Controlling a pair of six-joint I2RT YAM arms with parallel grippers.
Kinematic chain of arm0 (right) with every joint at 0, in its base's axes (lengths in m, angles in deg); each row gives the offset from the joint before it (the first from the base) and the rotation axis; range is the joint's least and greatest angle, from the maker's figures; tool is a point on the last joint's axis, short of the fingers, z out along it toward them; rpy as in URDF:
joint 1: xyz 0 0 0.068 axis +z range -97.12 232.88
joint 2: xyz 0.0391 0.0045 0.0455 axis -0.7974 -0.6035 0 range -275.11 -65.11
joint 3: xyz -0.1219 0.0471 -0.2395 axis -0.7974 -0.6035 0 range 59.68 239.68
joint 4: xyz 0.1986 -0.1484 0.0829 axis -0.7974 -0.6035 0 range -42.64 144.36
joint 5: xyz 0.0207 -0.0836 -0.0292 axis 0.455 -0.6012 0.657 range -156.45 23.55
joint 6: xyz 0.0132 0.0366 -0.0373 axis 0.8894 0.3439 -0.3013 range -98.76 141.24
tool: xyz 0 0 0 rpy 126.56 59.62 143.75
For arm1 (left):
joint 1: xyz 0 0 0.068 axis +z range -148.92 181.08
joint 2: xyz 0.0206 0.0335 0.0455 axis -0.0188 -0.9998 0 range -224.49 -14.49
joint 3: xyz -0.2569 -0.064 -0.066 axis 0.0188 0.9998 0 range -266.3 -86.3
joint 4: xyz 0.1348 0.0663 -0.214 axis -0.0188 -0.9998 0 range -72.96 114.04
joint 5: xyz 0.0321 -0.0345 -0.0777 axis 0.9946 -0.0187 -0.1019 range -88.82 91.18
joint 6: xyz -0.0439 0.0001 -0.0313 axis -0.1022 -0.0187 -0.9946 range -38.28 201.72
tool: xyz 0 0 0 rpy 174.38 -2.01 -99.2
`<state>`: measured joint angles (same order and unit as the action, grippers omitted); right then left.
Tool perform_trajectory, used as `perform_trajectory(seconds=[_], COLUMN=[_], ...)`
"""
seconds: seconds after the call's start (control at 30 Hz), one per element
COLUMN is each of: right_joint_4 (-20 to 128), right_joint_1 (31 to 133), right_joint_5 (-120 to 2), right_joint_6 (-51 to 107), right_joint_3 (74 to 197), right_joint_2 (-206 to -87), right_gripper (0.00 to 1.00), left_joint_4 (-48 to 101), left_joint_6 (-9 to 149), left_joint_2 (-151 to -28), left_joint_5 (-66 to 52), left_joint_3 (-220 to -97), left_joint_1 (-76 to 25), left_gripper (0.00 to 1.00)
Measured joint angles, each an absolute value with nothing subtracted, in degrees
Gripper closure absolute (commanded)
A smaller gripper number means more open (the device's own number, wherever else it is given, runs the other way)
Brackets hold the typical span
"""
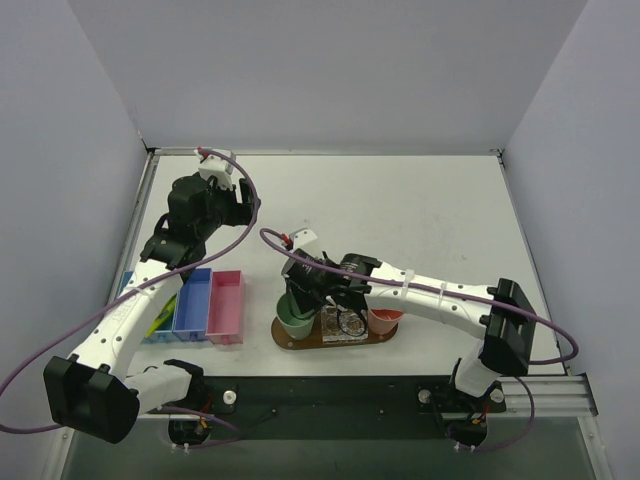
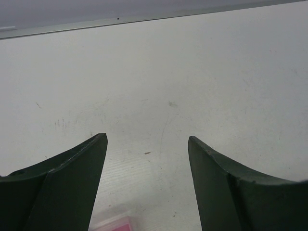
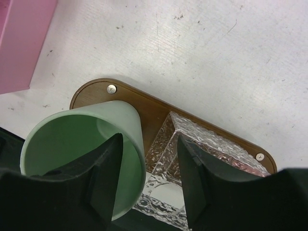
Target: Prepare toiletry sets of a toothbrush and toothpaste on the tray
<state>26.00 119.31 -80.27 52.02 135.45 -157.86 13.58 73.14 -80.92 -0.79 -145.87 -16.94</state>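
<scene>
The brown oval wooden tray point(image 1: 300, 343) lies near the front edge and carries a green cup point(image 1: 293, 322), a clear glass cup point(image 1: 348, 323) and an orange cup point(image 1: 385, 321). My right gripper point(image 1: 312, 293) hovers open and empty over the tray's left end. In the right wrist view point(image 3: 149, 144) one finger is over the green cup's point(image 3: 72, 139) mouth and the other over the glass cup point(image 3: 211, 149), with the tray point(image 3: 149, 108) below. My left gripper point(image 1: 240, 205) is raised at the back left, open and empty over bare table point(image 2: 147, 142). No toothbrush shows.
A pink bin point(image 1: 226, 305), a blue bin point(image 1: 192, 300) and a pale bin with yellow-green items point(image 1: 160, 320) stand side by side left of the tray. The pink bin's corner shows in the left wrist view point(image 2: 113, 225). White walls enclose the table.
</scene>
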Motion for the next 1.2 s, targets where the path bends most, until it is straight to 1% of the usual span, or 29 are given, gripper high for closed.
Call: perform_trajectory(seconds=[0.2,0.33,0.4,0.5,0.6,0.73,0.83,0.93,1.07,1.2], right_joint_4=[26.39,27.37,28.55,30.06,31.2,33.6,35.53,37.34,39.31,40.42], right_joint_1=[118.13,114.35,111.07,104.71,98.09,88.21,80.84,75.62,71.84,73.0], right_joint_5=[-81.06,-81.04,-80.64,-80.32,-79.18,-74.15,-70.17,-65.39,-60.6,-59.77], right_joint_6=[50.45,48.72,47.72,45.77,43.7,41.88,41.53,41.53,41.45,40.61], right_joint_3=[135.56,135.17,133.37,129.81,126.53,122.38,119.23,116.94,114.99,113.44], right_joint_2=[-153.97,-148.77,-144.68,-138.16,-132.85,-127.56,-124.29,-122.14,-121.33,-121.07], right_gripper=[0.52,0.51,0.51,0.51,0.51,0.51,0.5,0.51,0.5,0.5], left_joint_4=[11.57,4.81,0.47,-6.77,-14.2,-23.42,-28.23,-32.63,-36.39,-38.81], left_joint_6=[71.15,66.17,63.39,59.02,55.37,51.26,48.47,45.34,41.86,38.91], left_joint_2=[-80.94,-80.68,-79.81,-76.27,-71.87,-68.2,-65.99,-62.91,-59.98,-58.28], left_joint_5=[1.0,1.67,2.35,4.69,8.76,13.26,14.92,17.04,18.61,20.3], left_joint_3=[-145.91,-145.91,-145.87,-145.39,-145.23,-145.06,-143.7,-142.41,-140.54,-137.43], left_joint_1=[-16.66,-12.44,-9.1,-4.51,-3.28,-1.71,2.14,5.59,8.21,10.01], left_gripper=[0.22,0.21,0.18,0.17,0.16,0.17,0.18,0.18,0.19,0.2])
